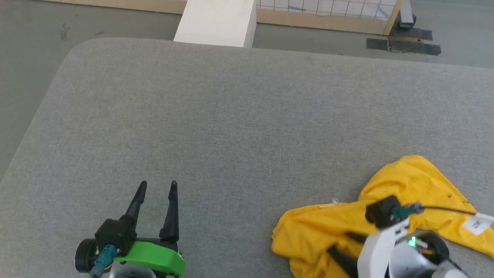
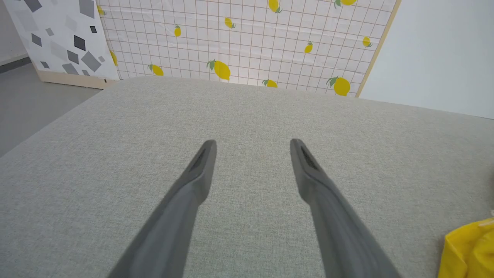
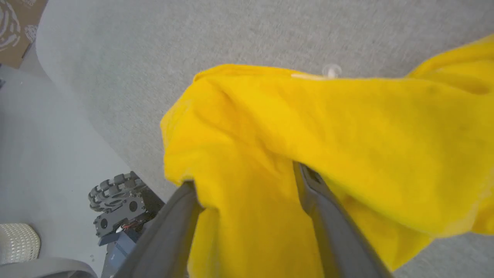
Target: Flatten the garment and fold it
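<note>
Shirt (image 1: 409,177) is lying bunched on the grey pad (image 1: 231,116), near right. R wrist view is showing right gripper (image 3: 244,174) fingers apart w/ cloth sagging between, plus a wheel (image 3: 115,189). L wrist view is showing left gripper (image 2: 252,142) spread wide & a lemon screen (image 2: 231,38). Tag (image 1: 478,222) writing is looking too tiny to read.

You've got the garment (image 1: 417,181) crumpled in a loose heap at the near right of the grey desk (image 1: 231,116). It is bright yellow thin cloth, showing plain, bunched in soft folds. One lobe humps toward the far side and another trails right. A fold lies under the spread fingers of the right pincer (image 3: 244,175).
</note>
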